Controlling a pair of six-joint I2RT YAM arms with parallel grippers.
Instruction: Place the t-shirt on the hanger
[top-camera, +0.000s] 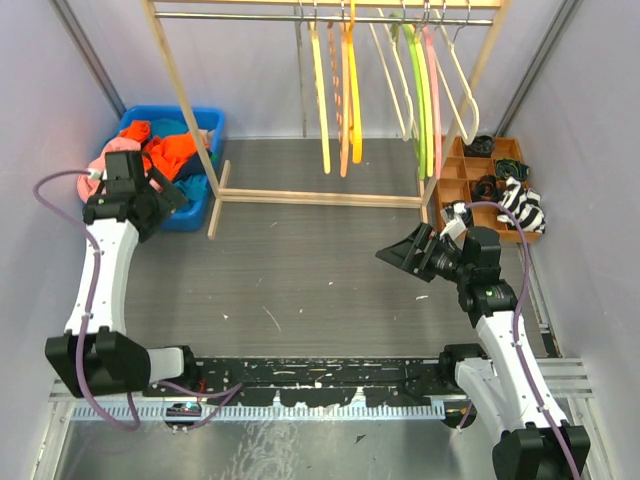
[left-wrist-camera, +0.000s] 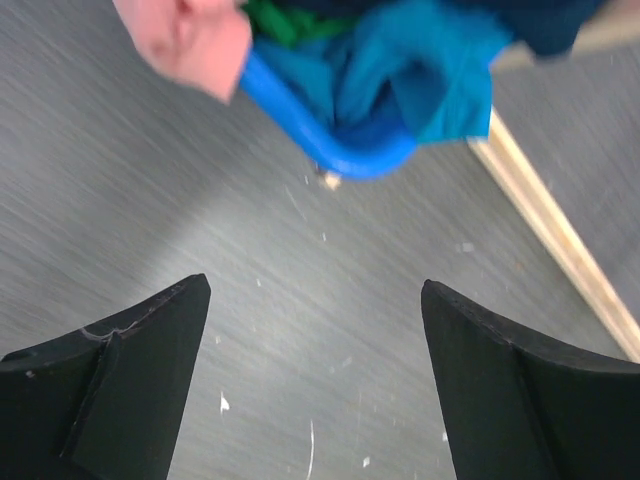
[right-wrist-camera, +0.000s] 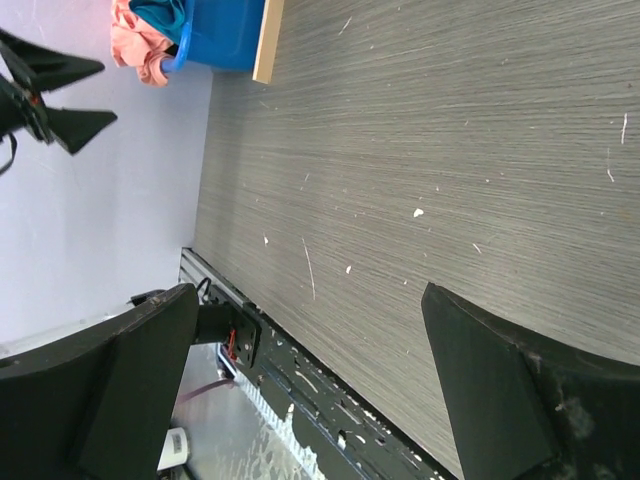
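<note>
t-shirt (top-camera: 103, 165) in bin (top-camera: 210, 125) far left, hanger (top-camera: 468, 108) on rail (top-camera: 240, 16) far right

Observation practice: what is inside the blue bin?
A heap of clothes fills the blue bin: salmon-pink t-shirt at its left edge, orange garment, teal fabric. Lower layers are covered.

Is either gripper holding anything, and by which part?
Nothing is held. The left gripper and right gripper both stand open, fingers empty; the t-shirt lies at the blue bin rim, ungrasped.
</note>
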